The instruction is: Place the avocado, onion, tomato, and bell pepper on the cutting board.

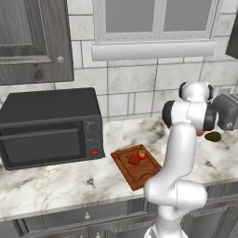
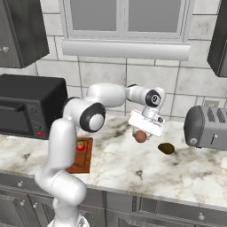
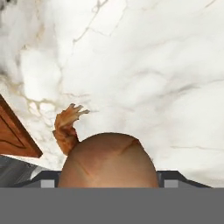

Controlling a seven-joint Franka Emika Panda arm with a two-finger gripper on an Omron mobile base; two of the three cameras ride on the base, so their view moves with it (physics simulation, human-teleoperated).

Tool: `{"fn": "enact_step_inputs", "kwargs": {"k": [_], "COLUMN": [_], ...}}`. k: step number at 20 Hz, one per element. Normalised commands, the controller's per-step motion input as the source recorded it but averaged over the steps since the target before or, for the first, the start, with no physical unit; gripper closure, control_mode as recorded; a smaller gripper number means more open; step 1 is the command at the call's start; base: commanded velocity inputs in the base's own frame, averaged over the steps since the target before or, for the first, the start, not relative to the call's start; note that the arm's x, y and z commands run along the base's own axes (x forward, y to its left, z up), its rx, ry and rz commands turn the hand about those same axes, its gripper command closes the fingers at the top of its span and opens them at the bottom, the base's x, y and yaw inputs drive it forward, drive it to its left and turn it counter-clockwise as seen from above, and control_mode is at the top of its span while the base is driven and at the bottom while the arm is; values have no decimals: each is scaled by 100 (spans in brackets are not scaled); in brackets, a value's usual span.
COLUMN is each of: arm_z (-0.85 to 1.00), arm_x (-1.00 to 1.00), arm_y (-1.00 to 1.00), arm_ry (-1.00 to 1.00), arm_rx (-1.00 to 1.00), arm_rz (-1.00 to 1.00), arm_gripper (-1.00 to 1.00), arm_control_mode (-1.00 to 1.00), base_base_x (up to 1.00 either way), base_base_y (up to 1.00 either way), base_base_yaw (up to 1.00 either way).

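Gripping the onion [image 2: 140,136], the gripper [image 2: 142,131] is seen raised above the marble counter [image 2: 133,164], right of the cutting board [image 2: 82,160]. In the hand view the onion [image 3: 108,159] is pressed up close between the jaws, its dry papery tail pointing away, with a corner of the board [image 3: 15,138] seen at the left edge and bare counter [image 3: 153,65] beyond. The jaws are closed onto the onion's sides, held partly apart by it.

Just right of the held onion, the avocado [image 2: 166,148] is left lying on the counter, near the toaster [image 2: 208,125]; in the left base view the avocado [image 1: 213,136] is fully seen past the arm.

On the cutting board [image 1: 137,171] the tomato [image 1: 142,154] and the bell pepper [image 1: 134,160] are found side by side, touching or nearly so, the tomato on the far side. In the right base view the bell pepper is hidden by the arm.

Further left, the microwave [image 1: 50,128] is set against the tiled wall, below a cabinet [image 1: 35,39] and beside the window [image 1: 155,23].
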Motion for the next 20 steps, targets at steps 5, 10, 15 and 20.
{"fn": "enact_step_inputs", "kwargs": {"k": [5,10,15,20], "arm_z": [12,50,100,77], "arm_x": [-83,-83,-70,-64], "arm_y": [100,82,45,65], "arm_ry": [-13,-22,-28,-22], "arm_rx": [-1,-5,-8,-7], "arm_rz": [9,12,12,11], "arm_gripper": [100,100,100,100], "arm_control_mode": [-100,-100,-100,-100], "base_base_x": [0,0,0,0], "base_base_y": [0,0,0,0], "base_base_yaw": [0,0,0,0]}}
